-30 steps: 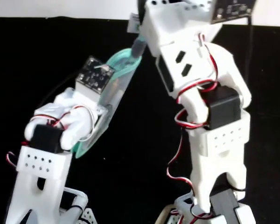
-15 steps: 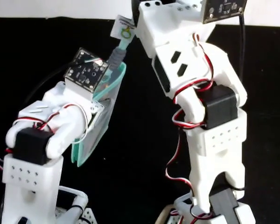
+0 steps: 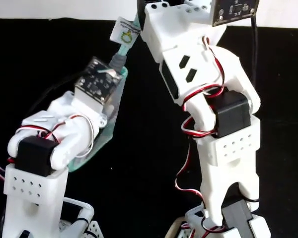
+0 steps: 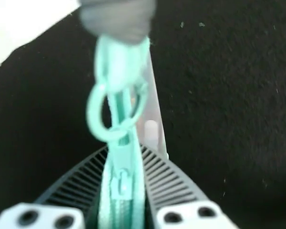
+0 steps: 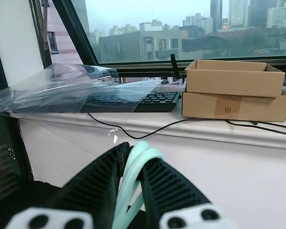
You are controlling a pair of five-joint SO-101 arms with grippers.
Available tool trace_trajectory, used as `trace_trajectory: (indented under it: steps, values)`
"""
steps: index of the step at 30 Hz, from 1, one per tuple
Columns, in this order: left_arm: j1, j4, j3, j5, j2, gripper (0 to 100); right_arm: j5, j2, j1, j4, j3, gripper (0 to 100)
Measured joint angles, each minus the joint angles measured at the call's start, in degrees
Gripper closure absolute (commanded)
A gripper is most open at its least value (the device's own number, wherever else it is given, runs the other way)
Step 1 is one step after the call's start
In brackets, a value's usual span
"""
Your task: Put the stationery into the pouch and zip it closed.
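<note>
The translucent mint-green plastic pouch (image 3: 115, 101) is clamped in the raised left end effector (image 4: 125, 151), its pull cord (image 5: 127, 188) pinched in the right end effector (image 5: 133, 151).

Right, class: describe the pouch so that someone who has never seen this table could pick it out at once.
Above the black table, follow the white left arm up to the left gripper. Clamped there is the pouch: a clear plastic thing, edged in mint green, with a white tag at its top end.
</note>
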Motion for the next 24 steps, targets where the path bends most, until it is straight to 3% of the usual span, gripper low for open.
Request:
trace_trajectory:
  steps: [14,24]
  values:
    - [-3.25,8.26,-1.49,-0.79,-14.51,99,0.00,4.04,14.86,0.18,0.18,99.2]
    - [-3.25,10.29,-5.98,-0.79,-16.62,99,0.00,11.16,17.14,0.18,0.09,99.2]
